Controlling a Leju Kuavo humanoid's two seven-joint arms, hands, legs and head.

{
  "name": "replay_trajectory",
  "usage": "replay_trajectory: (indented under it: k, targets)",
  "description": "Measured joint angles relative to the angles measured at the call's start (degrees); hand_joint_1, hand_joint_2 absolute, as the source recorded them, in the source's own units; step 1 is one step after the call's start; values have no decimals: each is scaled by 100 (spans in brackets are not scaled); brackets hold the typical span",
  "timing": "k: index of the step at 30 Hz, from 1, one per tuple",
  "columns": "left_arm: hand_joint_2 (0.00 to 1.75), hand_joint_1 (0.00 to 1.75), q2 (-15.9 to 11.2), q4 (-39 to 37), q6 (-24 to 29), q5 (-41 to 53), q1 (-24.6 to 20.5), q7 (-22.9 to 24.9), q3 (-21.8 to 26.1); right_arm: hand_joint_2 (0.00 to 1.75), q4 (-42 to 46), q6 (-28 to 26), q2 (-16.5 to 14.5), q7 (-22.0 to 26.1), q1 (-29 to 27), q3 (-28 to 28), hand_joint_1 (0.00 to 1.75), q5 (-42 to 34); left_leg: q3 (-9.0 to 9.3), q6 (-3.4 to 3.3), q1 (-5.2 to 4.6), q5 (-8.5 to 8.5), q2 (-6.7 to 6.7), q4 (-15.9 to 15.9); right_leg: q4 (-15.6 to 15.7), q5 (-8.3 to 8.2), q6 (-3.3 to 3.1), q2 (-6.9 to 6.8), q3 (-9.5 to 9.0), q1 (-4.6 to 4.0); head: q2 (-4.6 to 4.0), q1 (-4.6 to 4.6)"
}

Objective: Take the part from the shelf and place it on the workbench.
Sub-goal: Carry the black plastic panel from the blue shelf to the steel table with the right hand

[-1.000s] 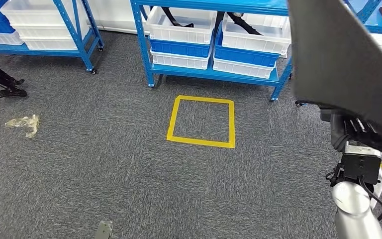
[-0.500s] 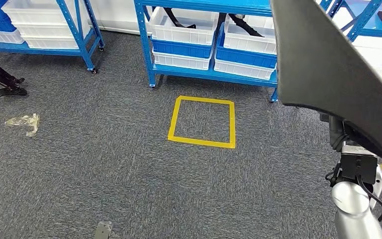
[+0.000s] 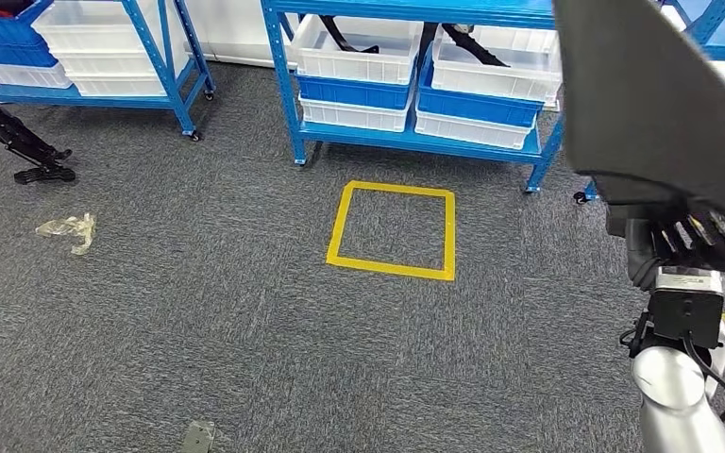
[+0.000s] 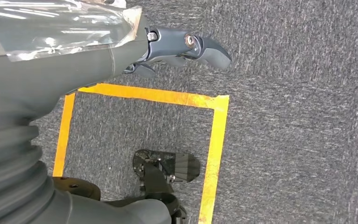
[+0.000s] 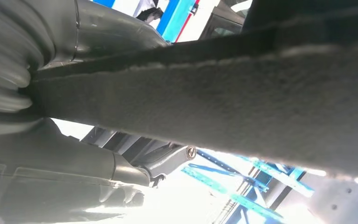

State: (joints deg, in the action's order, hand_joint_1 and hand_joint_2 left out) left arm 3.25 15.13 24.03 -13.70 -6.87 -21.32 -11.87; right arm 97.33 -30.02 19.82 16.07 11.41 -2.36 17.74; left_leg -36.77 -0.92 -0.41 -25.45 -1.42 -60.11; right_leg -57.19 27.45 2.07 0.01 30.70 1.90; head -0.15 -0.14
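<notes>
Shelf (image 3: 415, 142) w/ bins (image 3: 359, 57) behind floor square (image 3: 395, 229)

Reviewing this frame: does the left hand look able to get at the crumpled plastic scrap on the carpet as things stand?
Probably not. The left hand hangs by the robot's side above yellow floor tape, while the plastic scrap lies on the carpet far off to the left.

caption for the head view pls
Right robot hand holding a dark part above grey carpet, facing blue shelving.
</notes>
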Motion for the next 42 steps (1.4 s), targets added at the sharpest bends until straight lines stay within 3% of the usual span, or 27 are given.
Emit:
replay_trajectory:
  k: [3, 4, 5, 6, 8, 10, 13, 14, 16, 18, 19, 20, 21, 23, 24, 26, 28, 30, 31, 33, 35, 36, 37, 39, 41, 42]
  targets:
    - [175, 0, 0, 0, 0, 1, 2, -2, -4, 175, -1, 3, 10, -1, -14, -4, 175, -2, -478, 75, 36, -552, 75, -1093, 0, -14, -88, -73, 25, -28, 0, -20]
    - [175, 0, 1, 0, 1, 1, 5, -1, -5, 175, -1, 4, 10, -1, -22, -8, 175, -2, -583, 85, 46, -624, 84, -1341, -1, -14, -89, -99, 30, -39, 0, -19]
    - [175, 0, 1, 0, 1, 2, 8, -1, -5, 175, -2, 5, 11, -2, -28, -12, 175, -2, -581, 87, 53, -588, 97, -1372, -2, -14, -89, -129, 30, -48, 0, -20]
    - [175, 0, 1, 0, 1, 2, 9, -1, -6, 175, -2, 5, 13, -2, -31, -15, 175, -3, -461, 79, 57, -456, 117, -1168, -2, -13, -88, -159, 25, -53, 0, -19]
    - [175, 0, 0, 2, 1, 4, 1, -1, -6, 175, -2, 5, 19, -3, -32, -18, 175, -3, -17, 41, 48, -132, 254, -372, -4, -9, -83, -217, 9, -68, 0, -19]
    - [175, 0, -1, 9, 1, 10, -15, 0, -6, 175, -1, 5, 32, -3, -30, -17, 175, -2, 243, -17, 13, 0, 366, 151, -10, -1, -62, -275, 19, -109, 0, -12]
    - [175, 0, -4, 14, 2, 13, -18, 5, -7, 175, 0, 5, 50, -3, -33, -15, 175, -3, 241, -118, -27, 26, 278, 249, -14, 15, 7, -366, 44, -124, 0, -8]
    - [175, 0, -5, 16, 2, 14, -17, 8, -7, 175, 0, 5, 58, -3, -34, -15, 175, -3, 243, -160, -22, 48, 238, 270, -67, 57, 26, -332, 71, -117, 0, -7]
    - [175, 0, -6, 19, 2, 16, -24, 9, -8, 175, -1, 5, 82, -3, -41, -7, 175, -3, 246, -232, 2, 93, 158, 306, -494, 287, 20, -175, 274, -104, 0, 5]
    - [175, 0, -1, 20, 2, 17, -27, 9, -9, 175, -6, 5, 99, -6, -62, 1, 175, -4, 224, -260, -5, 108, 61, 305, -1286, 606, -12, -55, 643, -98, 0, 15]
    - [175, 0, 3, 20, 2, 17, -23, 9, -9, 175, -10, 5, 101, -8, -79, 2, 175, -4, 216, -264, -6, 114, 8, 304, -1595, 699, -5, -38, 794, -98, 0, 16]
    - [175, 0, 4, 20, 2, 17, -19, 10, -9, 175, -14, 5, 101, -9, -95, 2, 175, -5, 210, -265, -5, 120, -47, 301, -1715, 709, 22, -31, 855, -95, 0, 17]
    - [175, 0, 5, 20, 2, 17, -16, 10, -9, 175, -17, 5, 102, -9, -107, 2, 175, -5, 209, -260, -2, 126, -107, 297, -1567, 615, 70, -23, 785, -88, 0, 16]
    - [175, 0, 8, 20, 2, 17, -17, 11, -9, 175, -18, 5, 109, -9, -113, 2, 175, -4, 206, -231, 5, 136, -224, 276, -755, 291, 170, 80, 391, -53, 0, 18]
    - [175, 0, 10, 20, 2, 17, -18, 11, -10, 175, -18, 5, 114, -9, -112, 3, 175, -3, 195, -206, -1, 137, -280, 260, -374, 158, 185, 139, 201, -47, 0, 17]
    - [175, 0, 9, 20, 2, 17, -15, 11, -10, 175, -19, 5, 118, -10, -113, 4, 175, -3, 157, -143, -15, 152, -361, 243, -60, 59, 136, 197, 46, -59, 0, 13]
    - [175, 0, 1, 20, 2, 17, -5, 11, -9, 175, -18, 5, 115, -10, -114, 2, 175, -3, 122, -81, -9, 176, -405, 247, -63, 23, 51, 115, 53, -67, 0, 9]
    - [175, 0, -8, 20, 2, 17, 1, 11, -9, 175, -16, 5, 112, -10, -106, 1, 175, -4, 38, -26, -4, 57, -240, 83, -47, -6, -38, 32, 54, -41, 0, -4]
    - [175, 0, -12, 21, 2, 17, -2, 11, -9, 175, -15, 5, 112, -10, -102, 1, 175, -4, -69, -1, 3, -97, -115, -158, -39, -13, -80, -13, 54, -28, 0, -16]
    - [175, 0, -9, 21, 2, 17, -5, 11, -10, 175, -15, 5, 112, -10, -103, 1, 175, -5, -421, 53, 31, -488, 53, -932, -41, -12, -130, -115, 60, -52, 0, -40]
    - [175, 0, -7, 20, 2, 17, 0, 11, -10, 175, -16, 5, 109, -10, -107, 0, 175, -5, -662, 85, 63, -647, 87, -1457, -43, -8, -133, -232, 64, -66, 0, -41]
    - [175, 0, -6, 20, 2, 17, 2, 11, -10, 175, -16, 5, 108, -10, -109, -1, 175, -5, -635, 92, 73, -577, 104, -1414, -44, -7, -131, -289, 62, -67, 0, -41]
    - [175, 0, -6, 20, 2, 17, 1, 11, -10, 175, -16, 5, 108, -10, -110, -1, 175, -5, -483, 91, 80, -420, 148, -1131, -44, -4, -130, -347, 57, -67, 0, -41]
    - [175, 0, -7, 21, 3, 18, -9, 11, -10, 175, -15, 5, 110, -10, -109, 2, 175, -5, -38, 68, 68, -105, 371, -321, -51, 15, -107, -452, 43, -92, 0, -43]
    - [175, 0, -7, 23, 4, 19, -22, 11, -10, 175, -15, 5, 116, -10, -100, 6, 175, -5, 192, 16, 32, 15, 511, 137, -57, 38, -62, -551, 36, -132, 0, -27]
    - [175, 0, -7, 24, 4, 19, -26, 11, -11, 175, -15, 5, 117, -9, -95, 7, 175, -5, 190, -11, 6, 10, 482, 173, -54, 45, -33, -606, 31, -146, 0, -18]
